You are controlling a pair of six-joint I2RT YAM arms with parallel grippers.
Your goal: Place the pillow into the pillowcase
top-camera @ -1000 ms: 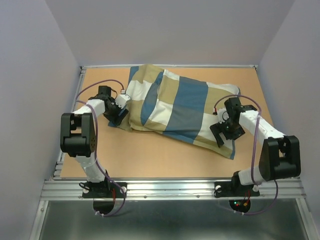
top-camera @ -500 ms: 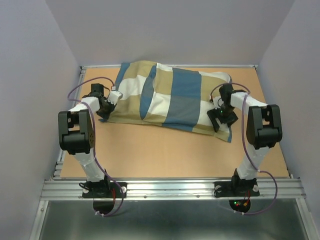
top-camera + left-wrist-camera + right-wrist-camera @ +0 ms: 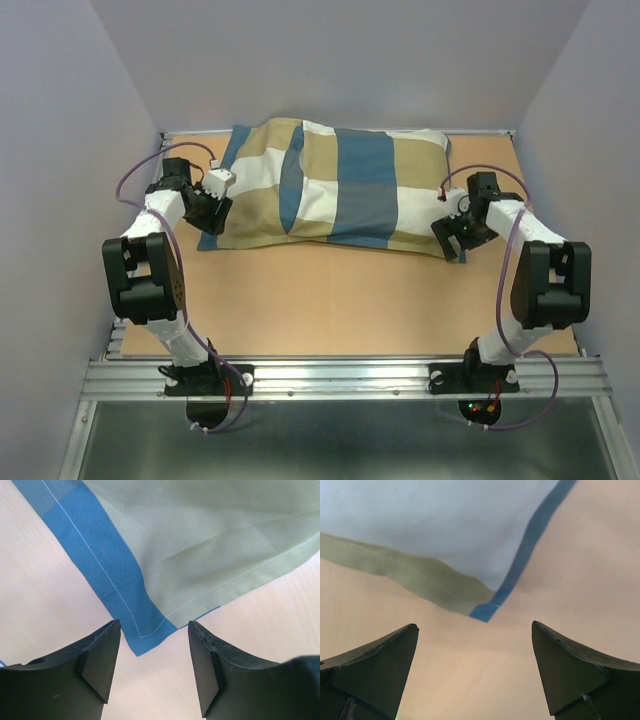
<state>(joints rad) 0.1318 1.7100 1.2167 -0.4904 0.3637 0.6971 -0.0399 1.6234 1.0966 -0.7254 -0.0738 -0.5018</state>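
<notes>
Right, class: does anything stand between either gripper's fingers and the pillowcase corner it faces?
Nothing visible does. The left gripper has its open fingers either side of one pillowcase corner. The right gripper faces another corner, with only bare table between.

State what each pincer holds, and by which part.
Nothing. The left pincer and right pincer stand open, each at a corner of the pillowcase without gripping it.

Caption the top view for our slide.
Plump pillowcase on the table; left gripper and right gripper open at its near corners.
</notes>
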